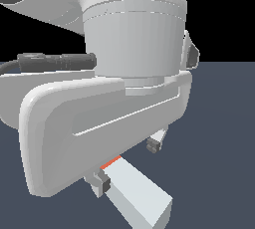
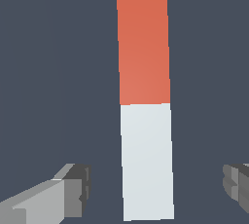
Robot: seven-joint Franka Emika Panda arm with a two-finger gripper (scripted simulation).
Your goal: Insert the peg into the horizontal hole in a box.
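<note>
The grey two-fingered gripper (image 2: pixel 153 184) is hanging with jaws spread wide, straddling the long red-and-white square peg (image 2: pixel 146 106), pads touching nothing.

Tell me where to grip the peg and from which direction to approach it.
Grip the pale grey-white section of the peg, coming straight down from above. It lies flat, and the open gripper already straddles that section, one finger on each long flat side; close across its narrow width.

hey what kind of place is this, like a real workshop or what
Most likely a simulated test scene, not a real workshop: a flat, featureless dark floor, a black void behind the arm, and a plain two-colour peg between the gripper's open jaws.
</note>
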